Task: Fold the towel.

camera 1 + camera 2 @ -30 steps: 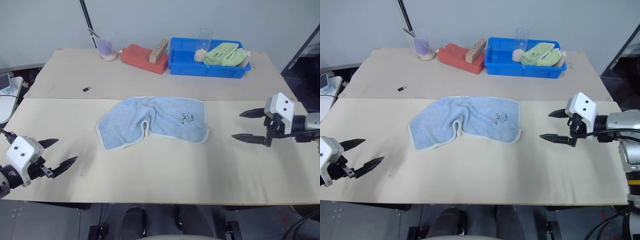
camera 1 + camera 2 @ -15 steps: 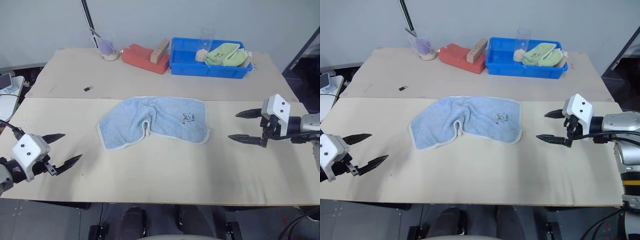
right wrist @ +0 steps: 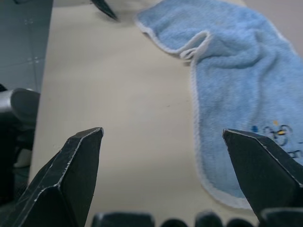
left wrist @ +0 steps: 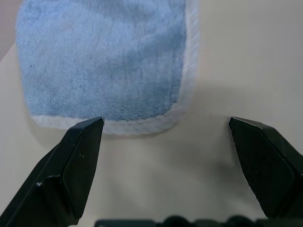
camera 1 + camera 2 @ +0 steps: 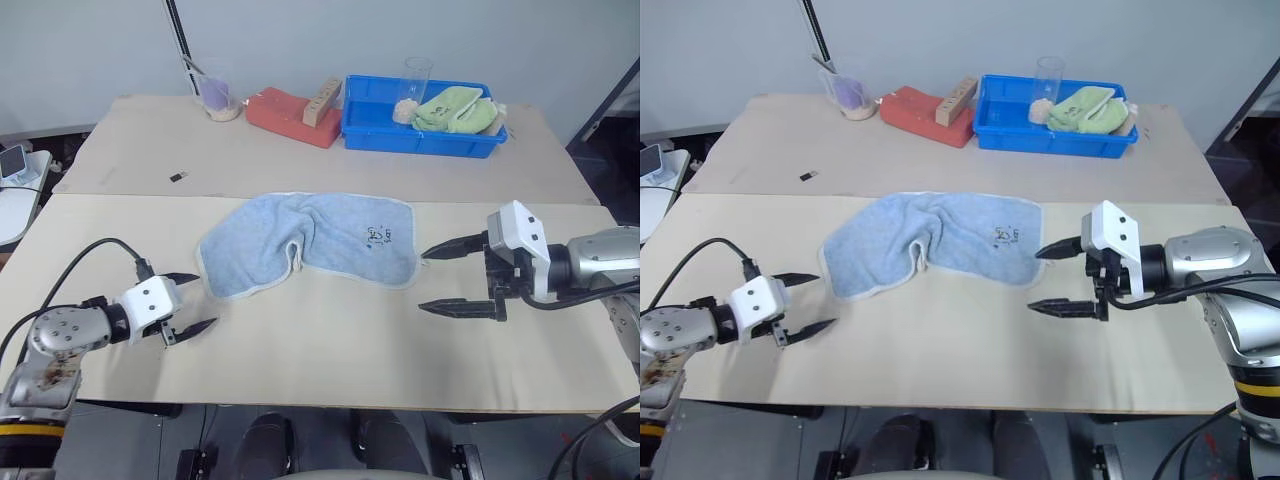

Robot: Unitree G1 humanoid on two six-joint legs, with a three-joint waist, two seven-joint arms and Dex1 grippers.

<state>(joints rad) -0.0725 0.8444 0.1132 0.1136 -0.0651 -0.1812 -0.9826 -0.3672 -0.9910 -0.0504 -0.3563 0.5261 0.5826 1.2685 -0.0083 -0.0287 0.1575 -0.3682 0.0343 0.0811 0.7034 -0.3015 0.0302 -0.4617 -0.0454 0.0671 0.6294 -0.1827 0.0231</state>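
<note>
The light blue towel [image 5: 310,245] lies crumpled and partly doubled over in the middle of the table, with whitish edging and a small dark mark near its right end. My left gripper [image 5: 205,300] stands open just off the towel's front left corner [image 4: 104,61], its fingers apart from the cloth. Open as well, my right gripper [image 5: 422,281] points left at the towel's right edge [image 3: 236,80] and holds nothing. The left one is low over the tabletop, the right one higher.
At the back stand a blue bin [image 5: 420,137] holding a light green cloth [image 5: 455,108] and a clear glass [image 5: 410,85], a red block [image 5: 285,112] with a wooden piece on it, and a cup [image 5: 215,98]. A small black item [image 5: 176,178] lies back left.
Both grippers have closed in on the towel: the left one moved right and forward from the table's front left, the right one moved left. The towel has not moved.
</note>
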